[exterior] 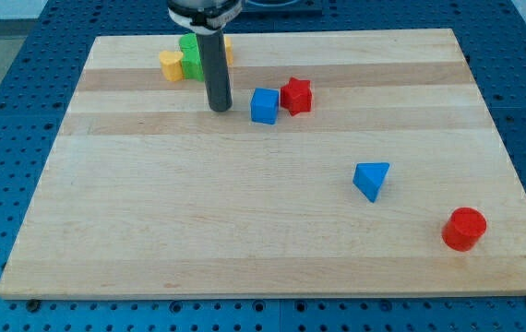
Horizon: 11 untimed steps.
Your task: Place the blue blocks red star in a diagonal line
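Landmark for this report: the blue cube-shaped block (264,106).

Tool state: the arm carries no claw, so there is nothing to release, clench or grasp with. It ends in a straight dark rod, and my tip (219,109) rests on the pale wooden tabletop (198,231), holding nothing.

Governing relation: the blue cube lies directly toward the view's right of my tip, close but apart, with a narrow strip of bare wood between them. The coming move, in my judgement, turns on that gap and that bearing.

Task items, placed from the blue cube:
- The red star-shaped block (296,96) sits just beside the cube on its right and slightly toward the view's top. The two appear touching or nearly so; I cannot tell which.
- The blue triangular block (372,180) lies well apart, toward the view's lower right. One corner points toward the view's bottom and its flat edge faces the top.

Orientation: the cube is roughly square-on, with no marked long axis. Star, cube and triangle do not yet fall on one straight slant: the star-to-cube pair runs nearly level, while the triangle sits much lower.

Judgement: the line is unfinished. A push straight rightward would likely drive the cube into the star and shift both.

Other items: a red cylinder block (464,229) lies far to the lower right of the cube; two yellow blocks (171,65) and a green block (189,55) cluster to its upper left, behind the rod.
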Tool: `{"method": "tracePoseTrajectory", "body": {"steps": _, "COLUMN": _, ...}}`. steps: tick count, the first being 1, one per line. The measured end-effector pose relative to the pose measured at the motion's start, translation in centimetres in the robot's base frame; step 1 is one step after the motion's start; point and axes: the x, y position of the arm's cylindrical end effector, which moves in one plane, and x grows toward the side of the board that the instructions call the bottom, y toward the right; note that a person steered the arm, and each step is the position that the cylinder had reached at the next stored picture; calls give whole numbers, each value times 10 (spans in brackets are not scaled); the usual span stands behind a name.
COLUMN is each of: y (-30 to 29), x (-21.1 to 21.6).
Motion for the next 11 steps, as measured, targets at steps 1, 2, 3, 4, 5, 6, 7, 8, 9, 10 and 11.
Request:
{"method": "tracePoseTrajectory", "body": {"steps": 1, "y": 80, "x": 9}}
{"method": "tracePoseTrajectory", "body": {"steps": 2, "y": 106, "x": 58}}
{"method": "tracePoseTrajectory", "body": {"steps": 3, "y": 103, "x": 64}}
{"method": "tracePoseTrajectory", "body": {"steps": 4, "y": 151, "x": 18}}
{"method": "tracePoseTrajectory", "body": {"steps": 5, "y": 240, "x": 38}}
{"method": "tracePoseTrajectory", "body": {"steps": 6, "y": 241, "x": 90}}
{"method": "tracePoseTrajectory", "body": {"steps": 7, "y": 211, "x": 104}}
{"method": "tracePoseTrajectory", "body": {"steps": 8, "y": 145, "x": 97}}
{"method": "tracePoseTrajectory", "body": {"steps": 9, "y": 92, "x": 95}}
{"method": "tracePoseTrajectory", "body": {"steps": 10, "y": 128, "x": 89}}
{"method": "tracePoseTrajectory", "body": {"steps": 11, "y": 206, "x": 55}}
